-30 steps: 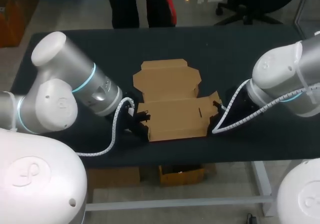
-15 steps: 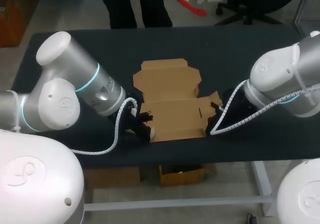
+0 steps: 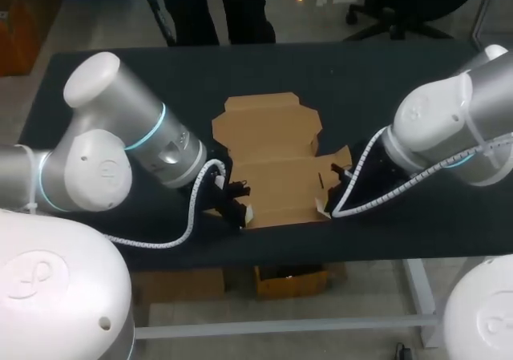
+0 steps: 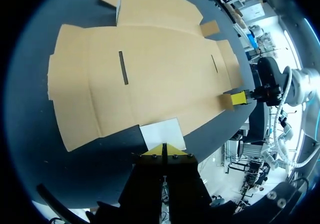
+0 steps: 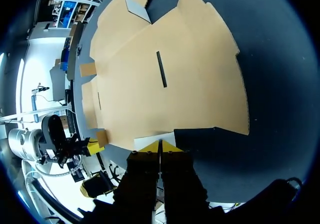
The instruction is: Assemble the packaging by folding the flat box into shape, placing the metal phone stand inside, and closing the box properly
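A flat brown cardboard box blank (image 3: 276, 163) lies unfolded in the middle of the black table. My left gripper (image 3: 239, 210) is shut at the blank's front left corner. A small corner tab (image 4: 162, 133) stands turned up just ahead of its yellow tips (image 4: 165, 151), white underside showing. My right gripper (image 3: 329, 202) is shut at the front right corner, against a matching raised white tab (image 5: 155, 140) ahead of its tips (image 5: 160, 146). Each wrist view shows the other gripper (image 4: 240, 97) (image 5: 92, 145) at the opposite corner. No phone stand is in view.
The black table (image 3: 385, 79) has bare surface behind and to both sides of the blank. The table's front edge (image 3: 280, 252) runs close below both grippers. The blank's rear lid panel (image 3: 267, 123) lies flat toward the far side.
Both grippers have pushed inward along the front edge toward the blank's corners. The two front corner tabs have lifted, showing their white undersides.
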Controlling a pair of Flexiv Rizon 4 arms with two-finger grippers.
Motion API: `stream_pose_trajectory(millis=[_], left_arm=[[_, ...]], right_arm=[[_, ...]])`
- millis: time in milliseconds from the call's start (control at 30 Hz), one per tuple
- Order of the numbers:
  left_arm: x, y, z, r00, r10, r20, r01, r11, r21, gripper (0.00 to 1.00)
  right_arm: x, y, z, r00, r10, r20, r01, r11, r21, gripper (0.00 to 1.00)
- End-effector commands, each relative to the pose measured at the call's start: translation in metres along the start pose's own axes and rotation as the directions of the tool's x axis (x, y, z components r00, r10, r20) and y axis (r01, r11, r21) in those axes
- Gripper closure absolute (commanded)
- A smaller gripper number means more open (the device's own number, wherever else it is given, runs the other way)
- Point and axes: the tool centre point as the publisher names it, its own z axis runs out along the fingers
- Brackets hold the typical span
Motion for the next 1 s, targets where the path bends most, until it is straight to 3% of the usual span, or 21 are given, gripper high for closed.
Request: stream_pose_trajectory(millis=[33, 1000], left_arm=[[0.006, -0.001, 0.006, 1.000, -0.001, 0.016, 0.001, 1.000, 0.001, 1.00], [0.004, -0.007, 0.023, 0.998, -0.016, 0.066, 0.010, 0.996, 0.088, 1.00]], right_arm=[[0.001, -0.001, 0.002, 1.000, 0.000, 0.005, 0.000, 1.000, -0.002, 1.00], [0.001, -0.002, 0.014, 0.998, 0.004, 0.060, -0.005, 1.000, 0.006, 1.00]])
